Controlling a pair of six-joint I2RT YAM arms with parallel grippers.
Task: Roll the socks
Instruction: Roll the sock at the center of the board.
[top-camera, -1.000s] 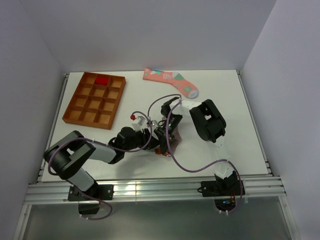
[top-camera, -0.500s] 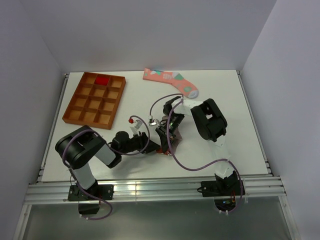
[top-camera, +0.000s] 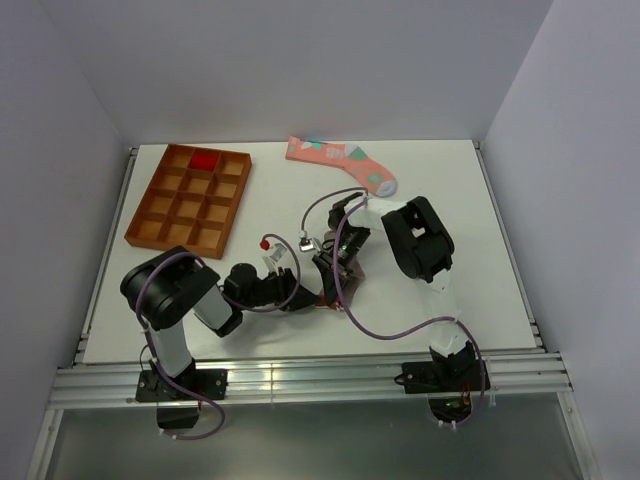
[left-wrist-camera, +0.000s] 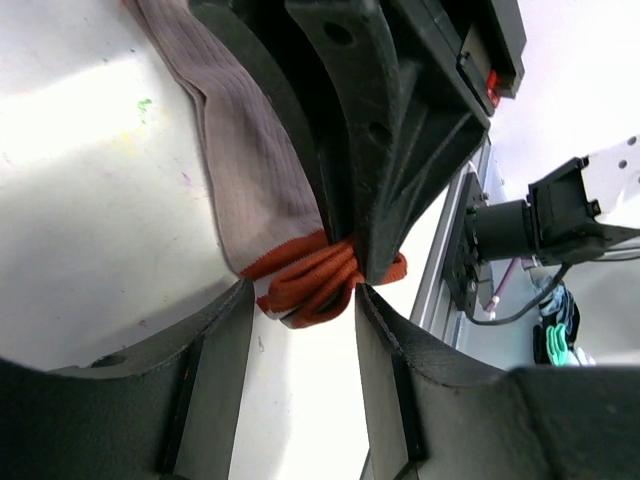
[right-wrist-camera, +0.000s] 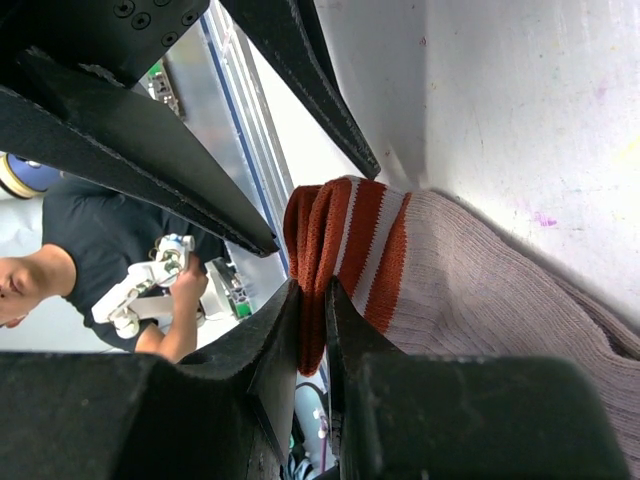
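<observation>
The grey-brown sock (left-wrist-camera: 245, 150) lies on the table, its rust-orange-and-white striped cuff (right-wrist-camera: 360, 235) bunched up. My right gripper (right-wrist-camera: 312, 288) is shut on the cuff's edge; in the top view it (top-camera: 329, 282) is at the table's middle front. My left gripper (left-wrist-camera: 302, 292) is open, its fingertips on either side of the cuff end without closing on it; in the top view it (top-camera: 302, 296) is just left of the right one. The salmon-pink sock (top-camera: 340, 162) lies flat at the back. The red sock (top-camera: 205, 159) sits in a back compartment of the tray.
An orange-brown compartment tray (top-camera: 140, 218) stands at the back left. The left arm is folded low along the table's front left. Purple cables loop over the table around the right arm. The table's front rail runs in front of the grippers.
My left arm has folded but kept its gripper at the sock. The right gripper has kept hold of the cuff and barely moved.
</observation>
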